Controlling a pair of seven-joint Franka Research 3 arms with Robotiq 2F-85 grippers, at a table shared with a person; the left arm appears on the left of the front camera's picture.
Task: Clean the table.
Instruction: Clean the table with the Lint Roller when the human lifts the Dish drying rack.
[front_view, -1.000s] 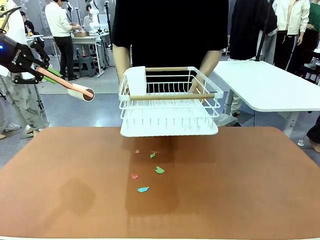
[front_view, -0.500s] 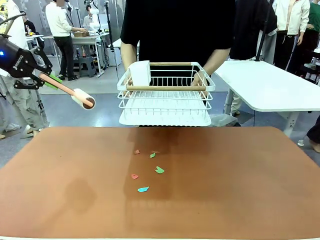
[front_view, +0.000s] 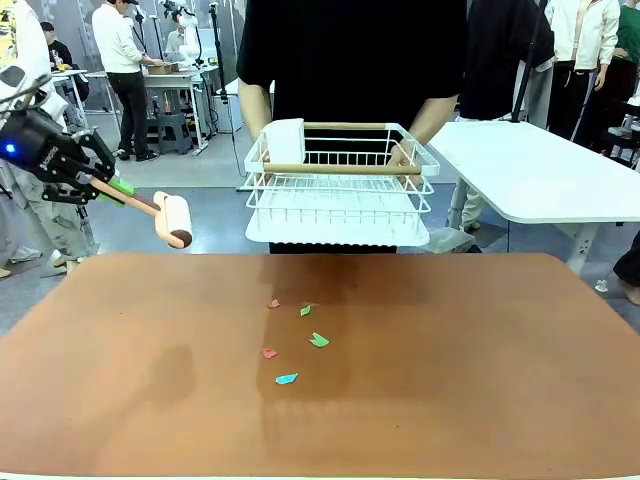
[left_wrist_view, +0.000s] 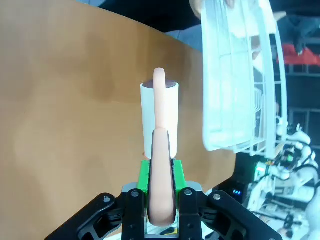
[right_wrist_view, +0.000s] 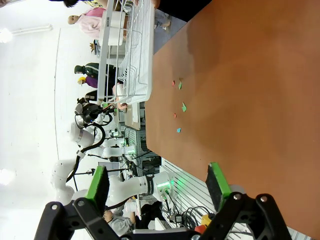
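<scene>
The reddish-brown table (front_view: 480, 380) carries several small paper scraps (front_view: 318, 340) near its middle, red, green and blue; they also show in the right wrist view (right_wrist_view: 183, 106). My left gripper (front_view: 98, 182) hangs above the table's far left corner, shut on the peach handle of a lint roller (front_view: 174, 220) whose white roll points toward the table. In the left wrist view the roller (left_wrist_view: 160, 116) stands straight out between the green pads (left_wrist_view: 145, 176). My right gripper (right_wrist_view: 157, 185) is open over the table with nothing between its fingers.
A person at the far side holds a white wire dish rack (front_view: 338, 190) with a wooden bar above the table's far edge. A white table (front_view: 540, 170) stands at the back right. Other people stand farther off.
My left gripper has dropped lower with the lint roller, and the roll has turned downward. The person has lifted the dish rack off the table's far edge and drawn it back.
</scene>
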